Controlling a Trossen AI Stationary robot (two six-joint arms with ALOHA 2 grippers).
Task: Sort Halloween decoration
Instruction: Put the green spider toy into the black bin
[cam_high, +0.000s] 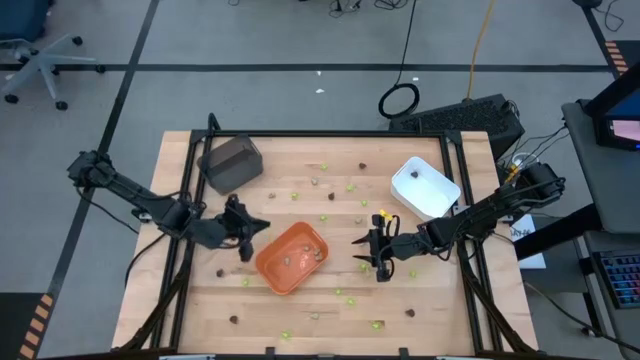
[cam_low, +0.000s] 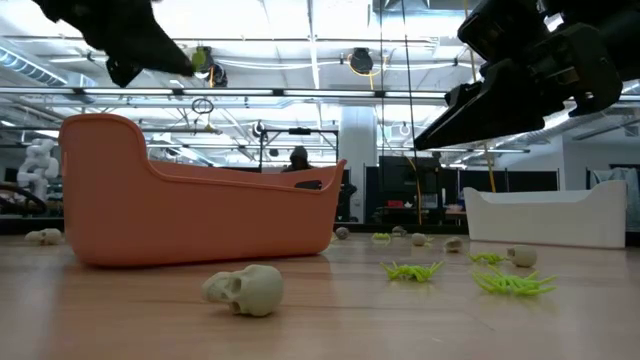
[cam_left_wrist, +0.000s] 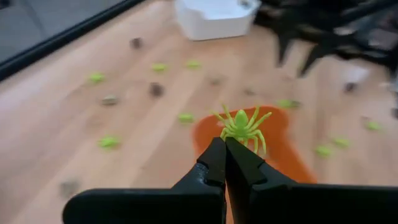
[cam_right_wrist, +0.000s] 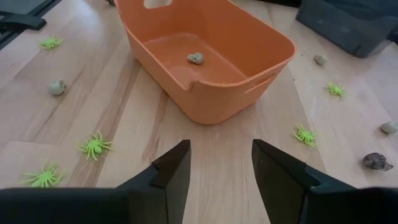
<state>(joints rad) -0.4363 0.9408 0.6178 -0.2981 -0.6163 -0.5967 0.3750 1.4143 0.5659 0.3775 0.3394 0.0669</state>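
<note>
Left gripper (cam_left_wrist: 225, 152) pinches a lime-green toy spider (cam_left_wrist: 241, 127) above the orange tray (cam_high: 291, 257). Right gripper (cam_high: 366, 250), jaws apart and empty, hovers beside that tray over the wooden surface (cam_high: 300, 310).

Counter (cam_high: 420, 320): three trays. Middle tray (cam_high: 291, 257) at centre, a few skulls inside. Second tray (cam_high: 230, 162) at the far left; third tray (cam_high: 424, 186) at the far right. Spiders (cam_right_wrist: 94, 146) and skulls (cam_low: 244, 289) scattered around all three. Left end effector (cam_high: 246, 240) just left of the middle tray; right end effector (cam_high: 366, 250) to its right.
</note>
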